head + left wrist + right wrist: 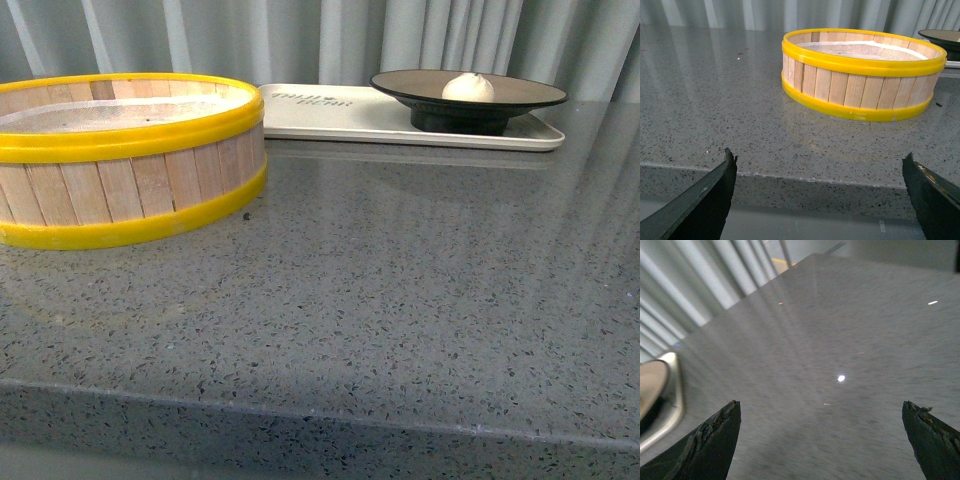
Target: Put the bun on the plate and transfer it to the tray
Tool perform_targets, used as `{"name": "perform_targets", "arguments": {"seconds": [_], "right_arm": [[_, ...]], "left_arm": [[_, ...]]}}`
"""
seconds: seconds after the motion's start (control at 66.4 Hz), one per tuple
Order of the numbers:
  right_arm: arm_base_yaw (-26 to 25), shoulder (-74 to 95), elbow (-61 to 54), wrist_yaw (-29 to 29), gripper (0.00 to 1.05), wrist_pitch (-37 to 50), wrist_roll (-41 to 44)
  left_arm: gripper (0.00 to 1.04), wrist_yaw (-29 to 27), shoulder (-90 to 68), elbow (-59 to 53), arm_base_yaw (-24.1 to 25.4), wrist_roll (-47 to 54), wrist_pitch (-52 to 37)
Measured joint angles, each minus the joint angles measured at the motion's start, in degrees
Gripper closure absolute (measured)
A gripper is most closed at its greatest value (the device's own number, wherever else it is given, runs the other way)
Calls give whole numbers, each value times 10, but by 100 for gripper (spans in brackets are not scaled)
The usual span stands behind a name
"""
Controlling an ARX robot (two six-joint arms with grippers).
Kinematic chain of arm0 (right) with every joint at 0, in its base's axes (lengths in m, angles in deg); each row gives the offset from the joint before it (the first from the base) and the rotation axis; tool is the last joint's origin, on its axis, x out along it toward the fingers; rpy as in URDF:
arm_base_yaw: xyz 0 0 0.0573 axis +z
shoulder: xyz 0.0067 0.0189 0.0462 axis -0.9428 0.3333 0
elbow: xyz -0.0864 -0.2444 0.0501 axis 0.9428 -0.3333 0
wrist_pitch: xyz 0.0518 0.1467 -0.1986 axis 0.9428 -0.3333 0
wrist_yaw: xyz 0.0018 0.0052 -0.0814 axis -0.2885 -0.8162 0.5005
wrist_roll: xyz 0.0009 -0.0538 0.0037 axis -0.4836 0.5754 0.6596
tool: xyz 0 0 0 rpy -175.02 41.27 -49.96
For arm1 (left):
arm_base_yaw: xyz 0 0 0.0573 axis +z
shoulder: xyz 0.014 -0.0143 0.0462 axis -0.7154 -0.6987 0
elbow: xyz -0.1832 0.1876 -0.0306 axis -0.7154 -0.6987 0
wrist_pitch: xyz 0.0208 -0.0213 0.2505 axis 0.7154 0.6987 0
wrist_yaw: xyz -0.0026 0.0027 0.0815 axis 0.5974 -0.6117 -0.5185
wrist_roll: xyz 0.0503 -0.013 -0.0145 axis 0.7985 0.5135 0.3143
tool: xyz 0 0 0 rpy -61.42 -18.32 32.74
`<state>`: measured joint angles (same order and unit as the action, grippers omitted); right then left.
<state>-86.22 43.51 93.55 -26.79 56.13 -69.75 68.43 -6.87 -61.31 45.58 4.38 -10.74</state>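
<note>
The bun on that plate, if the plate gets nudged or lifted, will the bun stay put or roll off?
The bun looks small and rounded, so it could probably roll if the plate tilts. It sits loose near the plate's middle, and the shallow raised rim may catch a slow roll only. The plate itself stands on a narrow foot on the tray, so an edge push might tip it.

Speckled grey countertop (380,300) carries steamer basket (120,160) and tray (350,118).

a speckled grey stone countertop (380,300) under soft light, with pale pleated curtains (300,40) hanging behind.
</note>
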Motion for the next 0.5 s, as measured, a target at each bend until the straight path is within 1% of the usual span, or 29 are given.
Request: {"name": "perform_targets", "arguments": {"seconds": [0.045,0.105,0.121,0.136,0.151,0.181,0.196,0.211,0.226,0.256,0.271,0.286,0.316,0.377,0.407,0.497], "right_arm": [[-15,-55,-36,13,8,-6,47],[-39,-120,-75,15,8,-17,115],[-50,-136,-87,-6,9,-13,131],[-67,-151,-102,-38,12,6,146],[-86,-167,-120,-112,16,31,164],[-102,-182,-137,-167,19,53,185],[-113,-198,-153,-218,23,68,198],[-117,-206,-161,-241,24,73,204],[-123,-223,-174,-281,28,75,214],[-125,-240,-187,-318,32,74,222],[-123,-264,-206,-364,37,70,231],[-120,-279,-217,-384,40,66,235],[-113,-301,-232,-394,46,59,242],[-97,-335,-252,-390,56,50,251],[-90,-344,-257,-377,60,48,253],[-56,-374,-279,-334,76,42,257]], "left_arm": [[7,0,0,0,0,0,0],[7,0,0,0,0,0,0],[7,0,0,0,0,0,0],[7,0,0,0,0,0,0],[7,0,0,0,0,0,0],[7,0,0,0,0,0,0],[7,0,0,0,0,0,0],[7,0,0,0,0,0,0],[7,0,0,0,0,0,0],[7,0,0,0,0,0,0],[7,0,0,0,0,0,0],[7,0,0,0,0,0,0],[7,0,0,0,0,0,0],[7,0,0,0,0,0,0],[7,-1,0,0,0,0,0],[7,-1,0,0,0,0,0]]}}
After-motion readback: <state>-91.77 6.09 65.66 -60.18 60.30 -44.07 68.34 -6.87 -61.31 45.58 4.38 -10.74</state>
